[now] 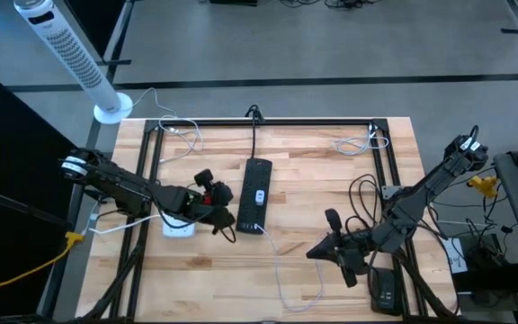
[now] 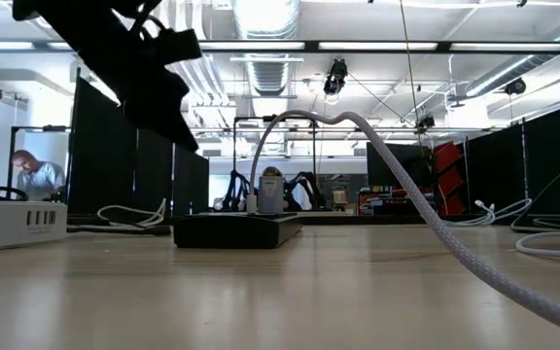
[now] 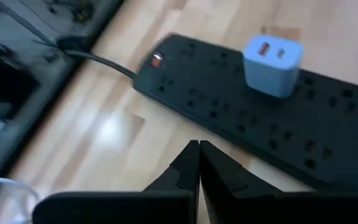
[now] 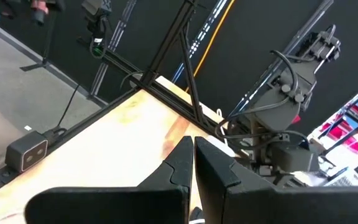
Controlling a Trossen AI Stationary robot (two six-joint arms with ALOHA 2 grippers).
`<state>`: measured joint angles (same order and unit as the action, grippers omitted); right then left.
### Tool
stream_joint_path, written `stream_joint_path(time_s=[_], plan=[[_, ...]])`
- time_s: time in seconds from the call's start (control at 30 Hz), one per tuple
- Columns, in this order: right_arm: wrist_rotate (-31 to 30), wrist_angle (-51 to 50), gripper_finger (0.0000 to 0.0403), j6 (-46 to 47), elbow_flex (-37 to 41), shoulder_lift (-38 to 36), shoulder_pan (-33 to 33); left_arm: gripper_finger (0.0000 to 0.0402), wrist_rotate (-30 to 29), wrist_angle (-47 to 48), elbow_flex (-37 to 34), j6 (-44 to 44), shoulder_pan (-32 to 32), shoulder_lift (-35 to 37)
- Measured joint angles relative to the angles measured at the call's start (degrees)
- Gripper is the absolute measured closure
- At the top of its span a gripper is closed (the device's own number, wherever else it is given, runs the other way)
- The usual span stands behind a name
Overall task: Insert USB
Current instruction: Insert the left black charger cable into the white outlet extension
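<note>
A black power strip [image 1: 257, 193] lies lengthwise at the table's middle, and a white USB charger [image 3: 272, 73] stands plugged into its top. The charger's two ports show nothing in them. A white braided cable [image 1: 281, 274] runs from the strip's near end toward the near edge; in the low view it arcs up over the strip [image 2: 358, 126]. My left gripper [image 1: 225, 220] is shut and holds nothing, just left of the strip's near end; it also shows in the left wrist view [image 3: 199, 155]. My right gripper [image 1: 316, 253] is shut and holds nothing, over the near right of the table; it also shows in the right wrist view [image 4: 191, 152].
A white multi-port hub [image 1: 178, 228] sits under my left arm. White cables [image 1: 353, 144] lie at the far corners, and dark cables [image 1: 362, 202] lie beside my right arm. A black frame [image 1: 268, 121] rims the table. A person [image 2: 35, 175] stands in the room beyond.
</note>
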<state>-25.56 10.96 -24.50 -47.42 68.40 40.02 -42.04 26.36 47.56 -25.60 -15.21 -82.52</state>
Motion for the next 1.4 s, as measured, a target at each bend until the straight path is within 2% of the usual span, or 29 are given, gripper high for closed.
stream_joint_path(time_s=[0.3, 0.4, 0.47, 0.6, 0.8, 0.97, 1.17, 1.4], plan=[[0.0, 0.0, 0.0403, 0.9, 0.0, 0.0, -0.7, 0.0401, -1.9, -1.0, -7.5, -6.1, 1.9, 0.0], [0.0, 0.0, 0.0403, 0.6, 0.0, 0.0, -0.7, 0.0387, 4.1, -4.4, -9.9, -6.9, 3.7, 0.0], [0.0, 0.0, 0.0403, 0.6, 0.0, 0.0, -0.8, 0.0367, 7.4, -9.1, -11.7, -6.1, 5.1, 0.0], [0.0, 0.0, 0.0403, 1.0, 0.0, 0.0, -1.1, 0.0307, 9.6, -17.2, -14.9, -3.8, 6.8, 0.0], [0.0, -0.3, 0.0403, 1.4, 0.0, 0.0, -1.1, 0.021, 11.2, -17.8, -17.0, -5.1, 7.4, -0.1], [0.0, -0.4, 0.0403, 1.5, 0.0, 0.0, -1.1, 0.016, 9.7, -17.8, -17.5, -5.1, 7.6, -1.6], [0.0, -0.4, 0.0403, 1.6, 0.0, 0.0, -1.1, 0.0153, 5.5, -18.0, -18.3, -6.3, 8.7, -4.2], [0.0, -0.5, 0.0403, 1.6, 0.0, 0.0, -1.1, 0.019, 6.7, -20.3, -19.1, -7.9, 10.5, -5.2]])
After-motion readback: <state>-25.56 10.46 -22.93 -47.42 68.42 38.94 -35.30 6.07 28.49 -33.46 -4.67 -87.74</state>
